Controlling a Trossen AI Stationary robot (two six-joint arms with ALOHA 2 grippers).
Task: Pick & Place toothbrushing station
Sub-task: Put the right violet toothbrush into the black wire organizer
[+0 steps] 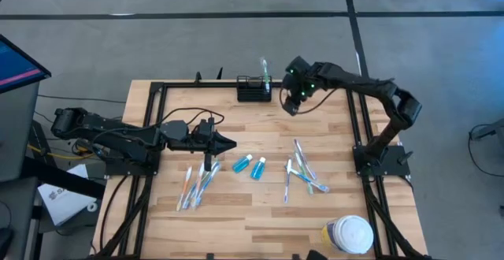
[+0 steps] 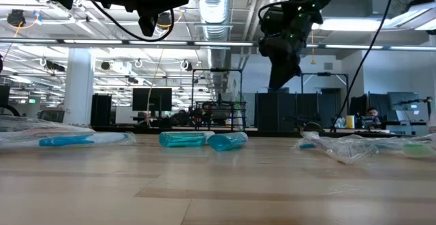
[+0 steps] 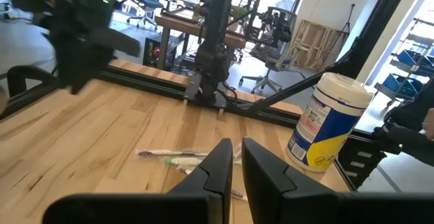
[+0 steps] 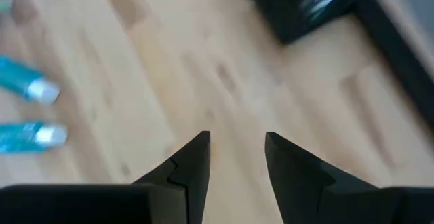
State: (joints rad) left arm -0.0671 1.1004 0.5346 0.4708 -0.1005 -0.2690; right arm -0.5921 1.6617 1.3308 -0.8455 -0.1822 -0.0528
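Note:
The toothbrushing station, a small black open-topped holder, stands at the table's far edge with a toothbrush upright in it. In the right wrist view its corner shows ahead. My right gripper hangs above the table just right of the holder, tipped downward, open, with nothing between its fingers. My left gripper hovers level over the table's middle left, its fingers shut with nothing between them. Two blue tubes lie on the wood near the middle.
Wrapped toothbrushes lie in a bunch at the near left and another at the right. A white-lidded jar with a yellow label stands at the near right corner. A black frame rail borders the table.

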